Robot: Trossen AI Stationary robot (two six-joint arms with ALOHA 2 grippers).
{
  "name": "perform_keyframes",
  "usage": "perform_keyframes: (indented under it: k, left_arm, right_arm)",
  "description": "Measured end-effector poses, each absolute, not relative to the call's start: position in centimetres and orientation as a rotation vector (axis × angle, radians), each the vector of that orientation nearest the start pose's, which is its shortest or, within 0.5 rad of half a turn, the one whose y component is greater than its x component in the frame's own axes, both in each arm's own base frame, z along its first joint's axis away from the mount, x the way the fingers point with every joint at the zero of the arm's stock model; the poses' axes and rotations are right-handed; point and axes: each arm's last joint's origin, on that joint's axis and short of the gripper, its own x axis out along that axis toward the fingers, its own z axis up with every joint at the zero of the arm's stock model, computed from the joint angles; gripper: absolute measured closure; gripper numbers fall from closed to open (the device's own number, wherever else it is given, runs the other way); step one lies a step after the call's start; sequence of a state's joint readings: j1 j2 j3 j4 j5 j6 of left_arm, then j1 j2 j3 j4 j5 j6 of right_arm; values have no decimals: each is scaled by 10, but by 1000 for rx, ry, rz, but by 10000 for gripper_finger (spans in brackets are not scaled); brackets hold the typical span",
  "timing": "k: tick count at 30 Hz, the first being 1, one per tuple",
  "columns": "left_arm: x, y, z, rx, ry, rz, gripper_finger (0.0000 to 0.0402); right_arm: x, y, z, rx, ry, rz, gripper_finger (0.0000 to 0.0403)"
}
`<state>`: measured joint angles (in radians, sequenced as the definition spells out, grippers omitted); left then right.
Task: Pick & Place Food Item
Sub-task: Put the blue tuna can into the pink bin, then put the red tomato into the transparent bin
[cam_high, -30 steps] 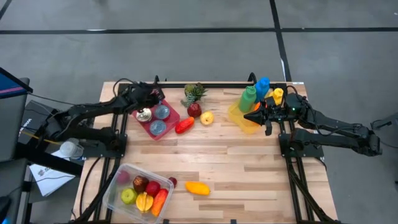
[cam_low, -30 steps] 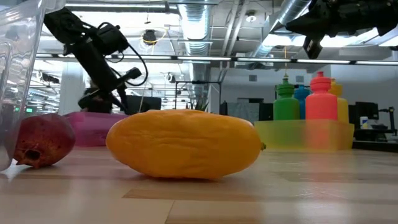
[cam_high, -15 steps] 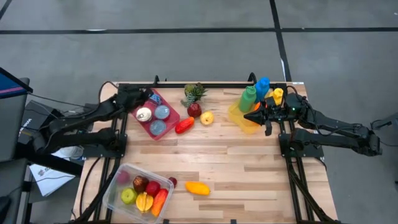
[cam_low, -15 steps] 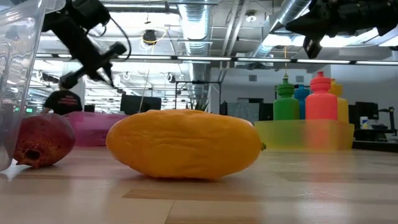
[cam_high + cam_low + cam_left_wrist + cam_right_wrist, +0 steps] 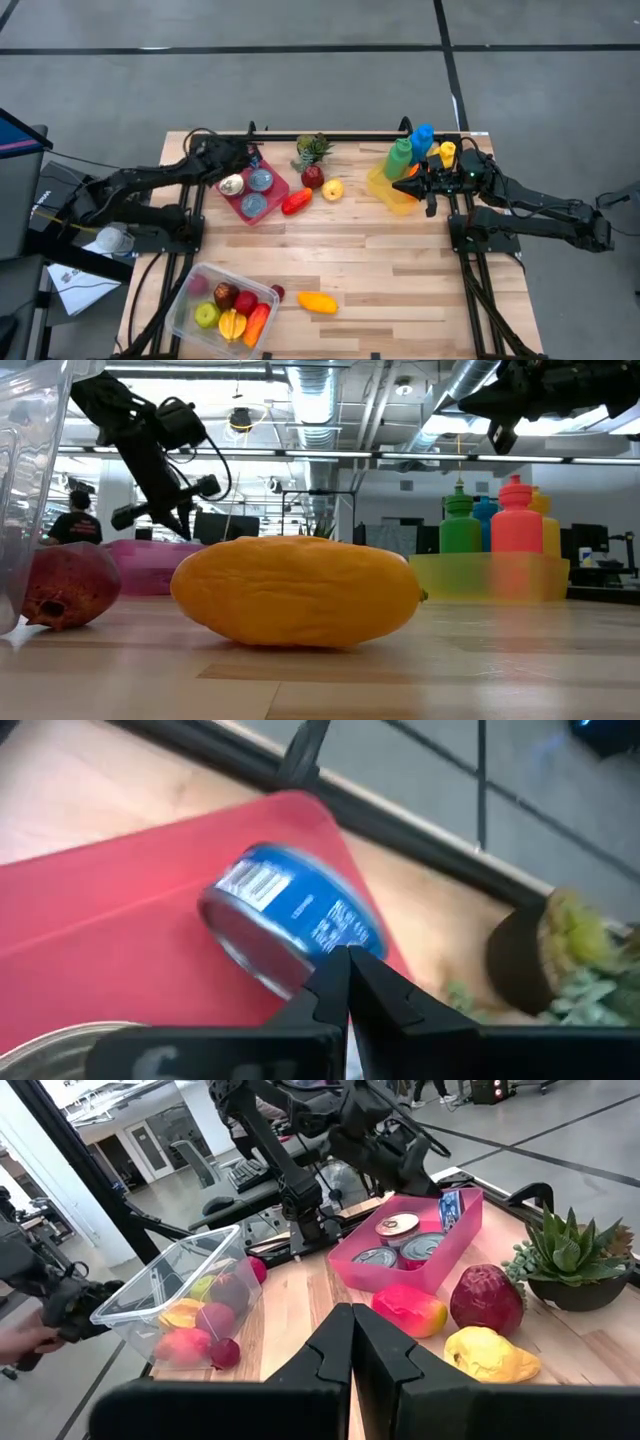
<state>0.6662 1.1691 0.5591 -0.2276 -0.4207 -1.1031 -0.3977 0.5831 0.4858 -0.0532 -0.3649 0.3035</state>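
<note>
A pink tray (image 5: pixel 283 190) at the far left holds four cans (image 5: pixel 258 181); a blue-labelled can (image 5: pixel 285 915) shows in the left wrist view. My left gripper (image 5: pixel 243 159) is shut and empty over the tray's far end. A red fruit (image 5: pixel 297 201), a dark red fruit (image 5: pixel 313 177) and a yellow fruit (image 5: pixel 332 189) lie on the table right of the tray. A yellow mango (image 5: pixel 318 302) lies near the front, beside a clear box (image 5: pixel 190 310) holding several fruits. My right gripper (image 5: pixel 400 185) is shut and empty above the yellow bin (image 5: pixel 385 195).
Green (image 5: pixel 400 158), blue (image 5: pixel 422 140) and yellow (image 5: pixel 446 153) bottles stand in the yellow bin. A potted plant (image 5: pixel 312 150) stands at the far edge. A small red fruit (image 5: pixel 277 292) lies by the clear box. The table's middle is bare wood (image 5: pixel 380 260).
My left gripper has swung up and toward the table's left edge, away from the pink tray, then come back down over the tray's far end. My right arm has kept still.
</note>
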Motion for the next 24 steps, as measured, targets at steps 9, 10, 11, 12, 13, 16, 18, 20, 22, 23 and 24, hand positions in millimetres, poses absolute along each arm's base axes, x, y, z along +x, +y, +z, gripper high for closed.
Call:
perform_keyframes:
  k: [9, 10, 11, 12, 13, 16, 18, 20, 22, 23, 24]
  left_arm:
    - [152, 125, 173, -1070, 454, 1466, 401]
    - [151, 122, 172, -1077, 478, 1477, 401]
    - [150, 119, 171, -1078, 502, 1481, 401]
    - [151, 117, 171, -1078, 508, 1473, 401]
    - [151, 116, 173, -1082, 488, 1457, 401]
    - [153, 114, 185, -1116, 385, 1403, 401]
    - [154, 113, 193, -1129, 311, 1351, 401]
    - [153, 110, 207, -1129, 232, 1271, 401]
    - [154, 104, 230, -1069, 162, 1137, 401]
    - [154, 99, 244, -1016, 138, 1055, 401]
    - [153, 93, 259, -952, 125, 960, 401]
  right_arm:
    - [136, -46, 271, 359, 134, -53, 403]
    - [136, -46, 271, 359, 134, -54, 403]
    - [136, -46, 271, 355, 134, -54, 403]
    - [136, -46, 271, 354, 134, -53, 403]
    - [136, -46, 271, 349, 134, -53, 403]
    - [136, -46, 271, 347, 134, -55, 403]
    - [136, -46, 271, 347, 134, -57, 403]
    - [136, -47, 270, 348, 136, -57, 403]
    - [137, -47, 270, 350, 141, -58, 403]
    - [137, -47, 269, 352, 145, -58, 403]
    - [138, -47, 269, 354, 148, -59, 403]
